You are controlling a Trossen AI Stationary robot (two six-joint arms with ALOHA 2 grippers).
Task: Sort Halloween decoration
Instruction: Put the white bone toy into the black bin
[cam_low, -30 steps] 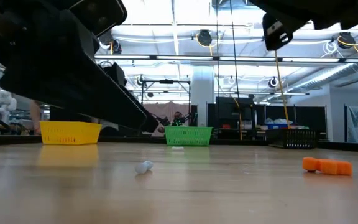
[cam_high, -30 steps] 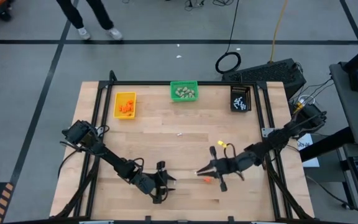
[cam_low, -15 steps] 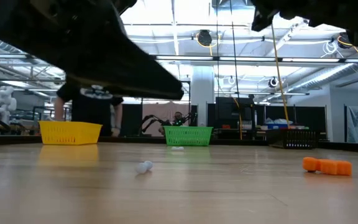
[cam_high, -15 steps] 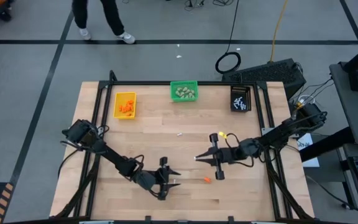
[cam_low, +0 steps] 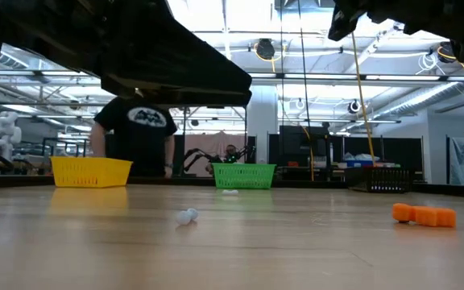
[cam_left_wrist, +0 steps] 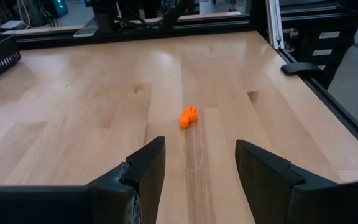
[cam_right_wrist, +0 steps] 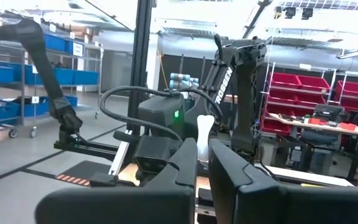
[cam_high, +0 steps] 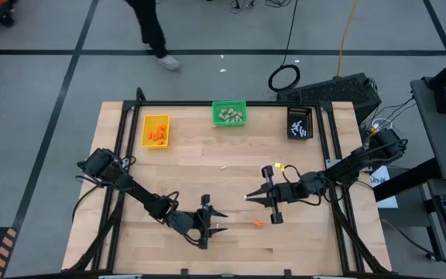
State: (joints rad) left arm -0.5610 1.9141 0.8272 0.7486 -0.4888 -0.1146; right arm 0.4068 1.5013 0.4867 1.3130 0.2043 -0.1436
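My right gripper (cam_high: pixel 248 197) hovers above the table's middle right, shut on a thin white stick (cam_right_wrist: pixel 204 129). My left gripper (cam_high: pixel 217 220) is open at the near middle and points toward an orange piece (cam_left_wrist: pixel 188 116) that lies on the wood ahead of its fingers, apart from them. The same orange piece (cam_high: pixel 258 224) lies between the two grippers. A small white lump (cam_low: pixel 187 216) rests on the table farther back. Orange bits sit in the yellow bin (cam_high: pixel 156 130), beige lumps in the green bin (cam_high: pixel 230 114), and white sticks in the black bin (cam_high: pixel 300 122). My right gripper pinches the white stick's lower part (cam_right_wrist: pixel 202 146) between its two fingers. The stick's knobbed free end (cam_right_wrist: pixel 205 120) juts out past the fingertips. The fingers slant upward, and the stick is lifted clear of the table.
The three bins stand in a row along the far edge. Black frame rails (cam_high: pixel 122 155) run along the table's sides. A person (cam_low: pixel 139 133) walks past beyond the far edge. Bare wood lies between the bins and the grippers.
My right gripper has swung toward the table's far edge and tipped upward, staying shut. My left gripper has shifted slightly toward the right edge and tipped up, still open. The person behind the table has walked across toward the right.
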